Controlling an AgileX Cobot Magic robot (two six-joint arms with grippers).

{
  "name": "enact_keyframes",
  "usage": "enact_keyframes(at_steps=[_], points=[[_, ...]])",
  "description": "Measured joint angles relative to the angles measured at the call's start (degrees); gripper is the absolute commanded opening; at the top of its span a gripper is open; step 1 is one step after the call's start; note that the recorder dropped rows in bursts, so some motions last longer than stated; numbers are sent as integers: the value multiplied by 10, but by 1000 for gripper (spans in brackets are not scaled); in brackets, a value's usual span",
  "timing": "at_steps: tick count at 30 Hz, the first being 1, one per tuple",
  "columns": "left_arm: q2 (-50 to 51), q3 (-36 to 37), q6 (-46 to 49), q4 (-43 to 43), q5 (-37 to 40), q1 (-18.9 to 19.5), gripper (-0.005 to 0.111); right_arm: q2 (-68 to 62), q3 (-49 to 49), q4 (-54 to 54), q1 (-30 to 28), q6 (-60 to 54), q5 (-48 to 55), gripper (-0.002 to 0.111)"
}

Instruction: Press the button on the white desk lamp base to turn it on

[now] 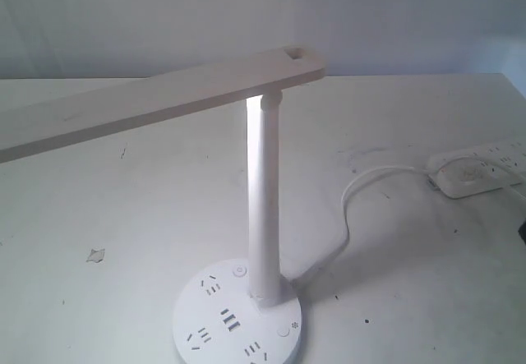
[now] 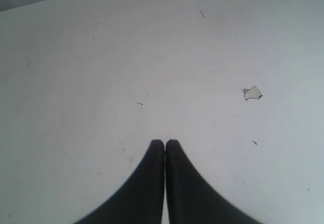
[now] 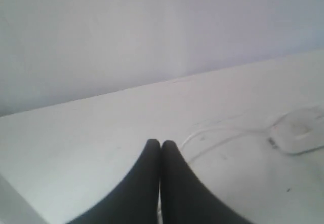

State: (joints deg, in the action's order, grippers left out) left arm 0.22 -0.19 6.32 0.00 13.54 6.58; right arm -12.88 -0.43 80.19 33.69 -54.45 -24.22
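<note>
Now left gripper (image 2: pixel 165 143) clenched empty, pointing nearly level over table (image 2: pixel 76 82); right gripper (image 3: pixel 161 143) likewise clenched, facing wall (image 3: pixel 152 32).

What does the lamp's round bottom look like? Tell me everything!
The lamp base is a flat, round, white disc, plastic-looking, resting on the table, its near edge cut off by the picture. Dark socket slots and two small round buttons dot its top. The pole rises from it; a cable leaves its side.
</note>
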Motion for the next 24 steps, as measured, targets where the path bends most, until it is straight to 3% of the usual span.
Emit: enact_keyframes(at_steps=[4,14,17,21,24], points=[[0,0,0,0,0,0,0,0,0,1,0,81,21,0],[0,0,0,0,0,0,0,16,0,1,-18,100,30,0],[0,0,0,0,0,0,0,38,0,1,-106,100,35,0],[0,0,0,0,0,0,0,91,1,1,-285,101,30,0],[0,0,0,0,0,0,0,122,1,1,-390,101,14,0]])
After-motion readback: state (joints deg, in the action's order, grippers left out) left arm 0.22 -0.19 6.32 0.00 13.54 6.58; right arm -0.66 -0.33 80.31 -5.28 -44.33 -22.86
